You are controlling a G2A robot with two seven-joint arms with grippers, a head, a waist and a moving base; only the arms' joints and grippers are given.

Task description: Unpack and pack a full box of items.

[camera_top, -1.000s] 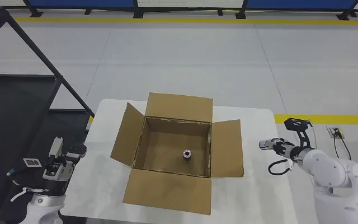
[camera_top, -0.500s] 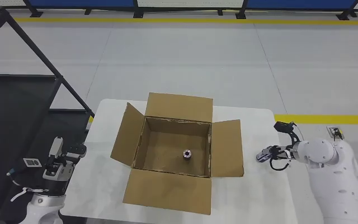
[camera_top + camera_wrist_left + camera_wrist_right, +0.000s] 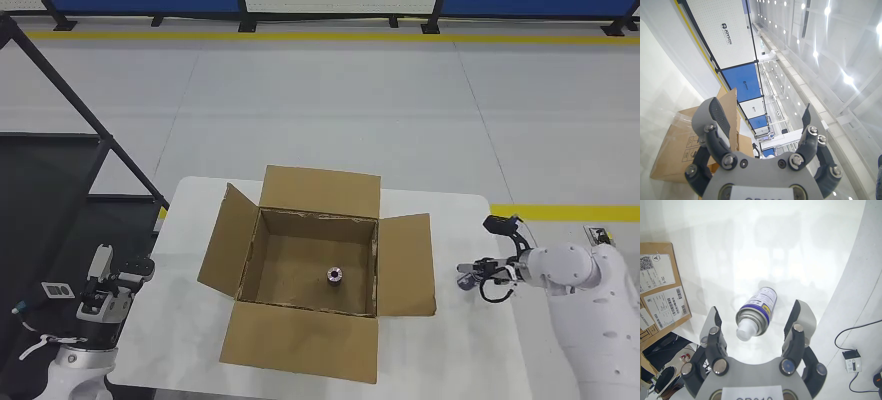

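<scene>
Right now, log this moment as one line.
right pincer: open around upright spray can | left pincer: open, beside box | box: flaps open, one small item inside

Plain brown cardboard box [image 3: 318, 262] on a white desk [image 3: 460, 215]. One flap carries white paper labels [image 3: 659, 279] printed with black barcodes and a black square code. The cylindrical metal spray can [image 3: 762, 302] has a white body, a deep blue band, a yellow patch, a silver rim and a white nozzle. The right gripper [image 3: 756, 311] and left gripper [image 3: 761, 106] are pale grey with black ribbed pads [image 3: 790, 317]. A yellow line [image 3: 320, 36] crosses the pale grey floor [image 3: 320, 100].
</scene>
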